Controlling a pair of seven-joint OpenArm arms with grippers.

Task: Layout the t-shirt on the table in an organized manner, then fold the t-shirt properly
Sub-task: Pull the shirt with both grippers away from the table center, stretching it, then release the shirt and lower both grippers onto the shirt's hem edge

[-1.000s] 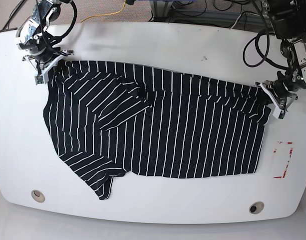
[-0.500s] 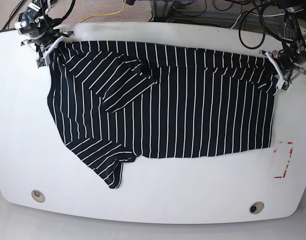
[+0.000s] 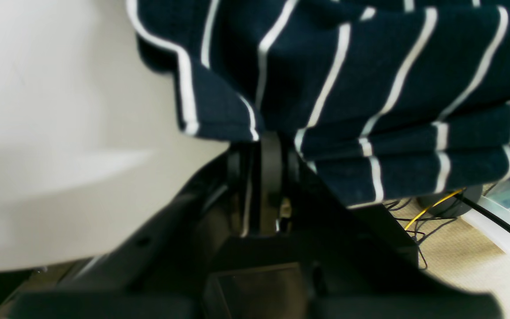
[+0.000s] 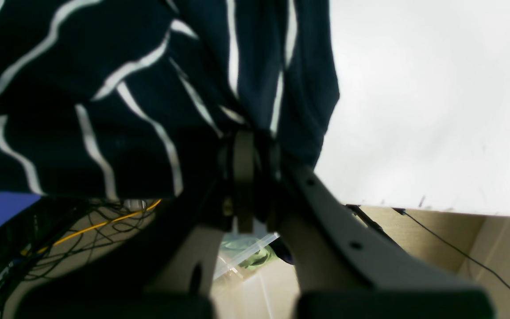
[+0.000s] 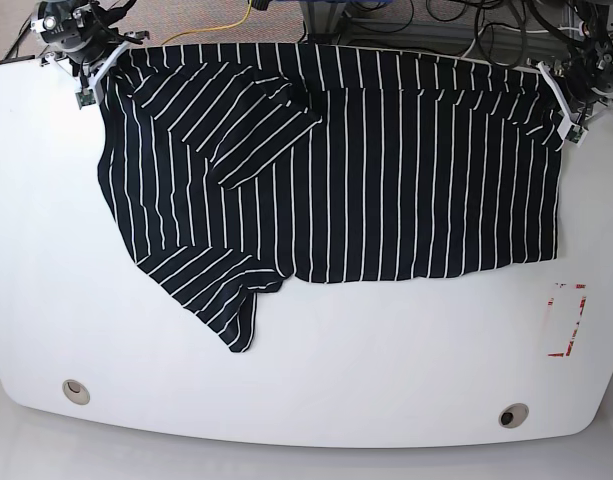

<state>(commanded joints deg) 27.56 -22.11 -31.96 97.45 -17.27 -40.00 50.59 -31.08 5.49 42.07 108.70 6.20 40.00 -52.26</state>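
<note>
The black t-shirt (image 5: pixel 386 170) with thin white stripes lies spread over the far half of the white table (image 5: pixel 386 390). Its top edge reaches the far rim. One sleeve is folded over the body at the upper left, and another points toward the near left. My right gripper (image 5: pixel 91 68) is shut on the shirt's far-left corner. In the right wrist view the cloth (image 4: pixel 104 88) is bunched at that gripper (image 4: pixel 244 137). My left gripper (image 5: pixel 568 103) is shut on the far-right corner, and the left wrist view shows it (image 3: pixel 272 144) holding the hem (image 3: pixel 370 66).
Two small round metal holes (image 5: pixel 76 390) (image 5: pixel 513 414) sit near the front edge. A red rectangular mark (image 5: pixel 568 320) lies at the right. Cables (image 5: pixel 226 25) and equipment run along the floor behind the table's far edge.
Both grippers have moved toward the far edge, dragging the t-shirt with them. Its top edge went from a little short of the far rim right up to it, and the body is stretched flatter.
</note>
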